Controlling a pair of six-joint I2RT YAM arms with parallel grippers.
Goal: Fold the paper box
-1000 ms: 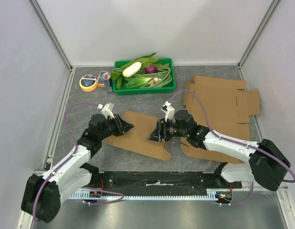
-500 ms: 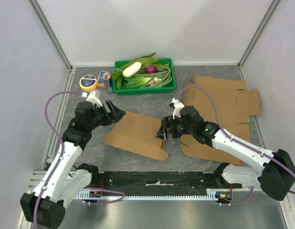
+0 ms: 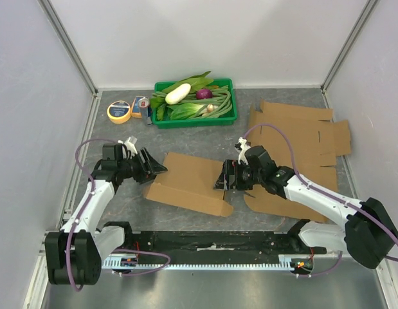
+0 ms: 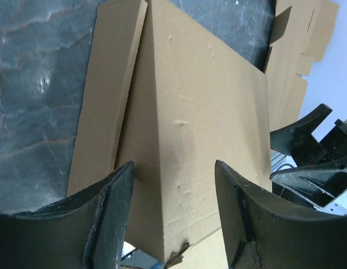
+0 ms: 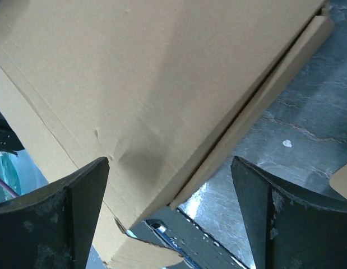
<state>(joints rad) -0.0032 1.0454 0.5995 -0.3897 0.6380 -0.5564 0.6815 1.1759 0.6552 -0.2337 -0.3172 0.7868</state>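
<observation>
The paper box (image 3: 189,182) is a flat brown cardboard shape lying on the grey table between the two arms. My left gripper (image 3: 153,168) is at its left edge, open. In the left wrist view a corner of the box (image 4: 190,123) lies in the gap of the left gripper (image 4: 173,185), clear of both fingers. My right gripper (image 3: 223,181) stands wide open at the box's right edge. The right wrist view shows the box (image 5: 134,73) and its side flap ahead of the right gripper (image 5: 170,190), with neither finger touching it.
A stack of flat, unfolded cardboard blanks (image 3: 301,145) lies at the right, under the right arm. A green tray (image 3: 161,121) of vegetables stands at the back. A yellow tape roll (image 3: 119,111) and a small can (image 3: 143,106) sit to its left.
Both grippers have opened and let go of the box, which now lies on the table. The left arm has drawn back to the left, the right arm slightly to the right.
</observation>
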